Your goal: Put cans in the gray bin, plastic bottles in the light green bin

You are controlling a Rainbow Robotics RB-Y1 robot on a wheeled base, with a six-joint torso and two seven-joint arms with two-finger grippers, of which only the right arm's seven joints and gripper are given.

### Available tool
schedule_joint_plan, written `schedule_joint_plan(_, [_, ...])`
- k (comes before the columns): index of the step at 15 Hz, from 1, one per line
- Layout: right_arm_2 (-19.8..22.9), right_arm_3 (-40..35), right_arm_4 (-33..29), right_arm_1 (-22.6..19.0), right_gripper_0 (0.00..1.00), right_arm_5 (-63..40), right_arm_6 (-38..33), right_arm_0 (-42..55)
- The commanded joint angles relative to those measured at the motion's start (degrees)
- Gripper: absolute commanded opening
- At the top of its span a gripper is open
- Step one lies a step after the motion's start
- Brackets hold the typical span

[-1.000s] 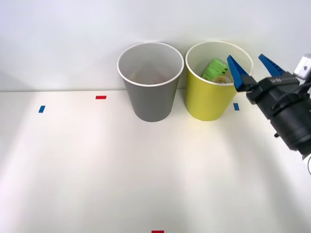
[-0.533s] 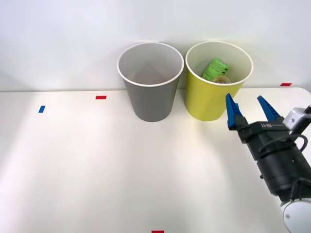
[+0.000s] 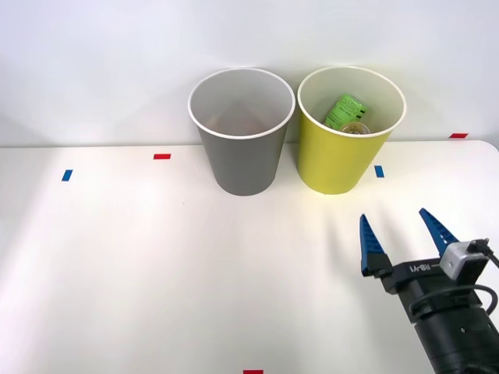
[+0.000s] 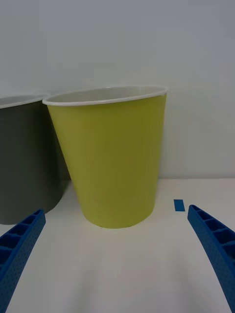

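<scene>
Ribbed blue right tool (image 3: pixel 405 231) gapes empty; glossy green bottle (image 3: pixel 344 111) inside tapered light green bin (image 3: pixel 337 160).

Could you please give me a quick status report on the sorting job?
Right gripper open, empty, above the table in front of the light green bin. Green plastic bottle inside that bin. Gray bin beside it. Nothing in the way.
</scene>
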State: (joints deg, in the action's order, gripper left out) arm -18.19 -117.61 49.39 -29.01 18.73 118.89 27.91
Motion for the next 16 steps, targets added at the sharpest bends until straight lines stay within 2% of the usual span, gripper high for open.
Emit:
schedule_joint_plan(1, [0.0, -0.07, -9.67, 1.41, 1.0, -0.01, 0.64, 4.61])
schedule_joint_plan(4, [0.88, -0.07, -18.72, 4.22, 1.0, -0.1, 0.73, 8.83])
schedule_joint_plan(6, [1.58, 0.02, -23.03, 4.48, 1.0, -0.19, 0.47, 11.2])
schedule_joint_plan(9, [1.75, 0.37, -26.01, 4.57, 1.0, -0.28, 0.47, 13.31])
schedule_joint_plan(12, [1.75, 3.88, -27.68, 4.84, 1.0, -0.01, 0.38, 11.91])
schedule_joint_plan(15, [2.72, 5.99, -31.38, 8.18, 1.0, 0.34, -0.41, 10.85])
schedule_joint_plan(16, [3.25, 6.61, -34.45, 9.49, 1.0, 0.78, -4.63, 11.03])
